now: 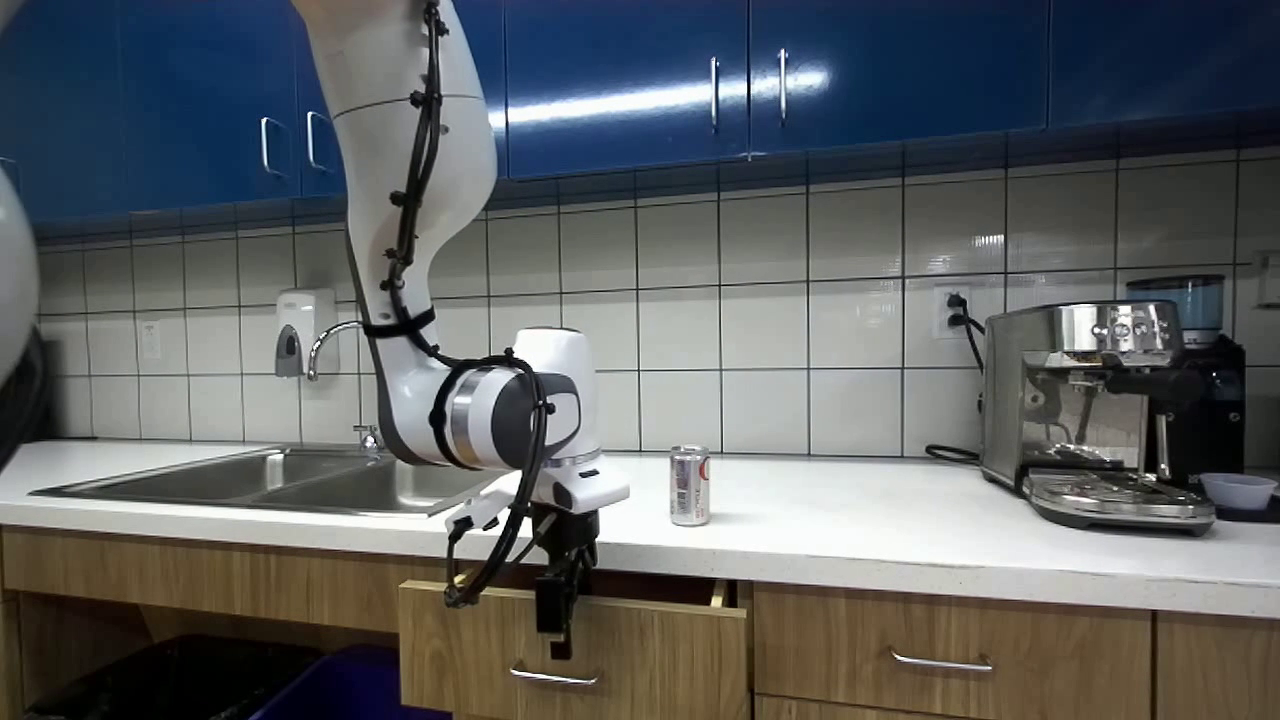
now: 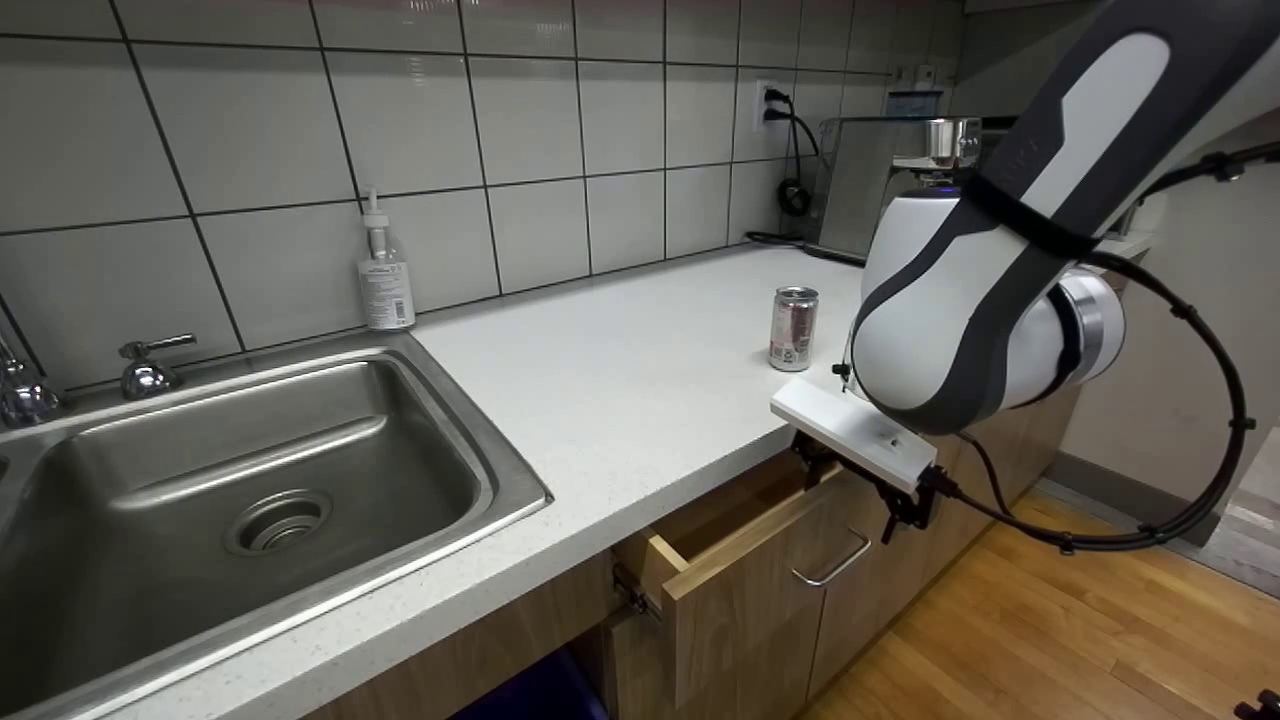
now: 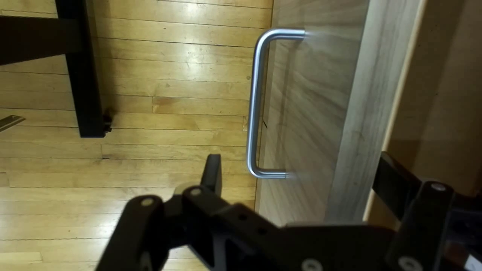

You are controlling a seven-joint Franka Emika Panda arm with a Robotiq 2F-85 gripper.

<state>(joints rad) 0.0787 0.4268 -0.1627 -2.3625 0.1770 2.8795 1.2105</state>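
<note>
Pincer [image 3: 299, 162] is hanging with jaws spread wide, straddling the front of the drawer [image 1: 650, 645] near the handle [image 3: 255, 105]. Up on the worktop [image 1: 850, 510], a can [image 1: 689, 487] is standing upright.

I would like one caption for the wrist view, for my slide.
Open gripper straddling the front of an open drawer, beside its metal handle, wooden floor below.

Moderate indoor light with scattered glare.
A white streak crosses the blue cabinets [image 1: 620, 60] in an exterior view; bright patches mark the wooden floor [image 3: 169, 150] in the wrist view, where the inside of the drawer [image 3: 324, 113] lies dark and the gripper [image 3: 303, 178] looks soft-edged.
</note>
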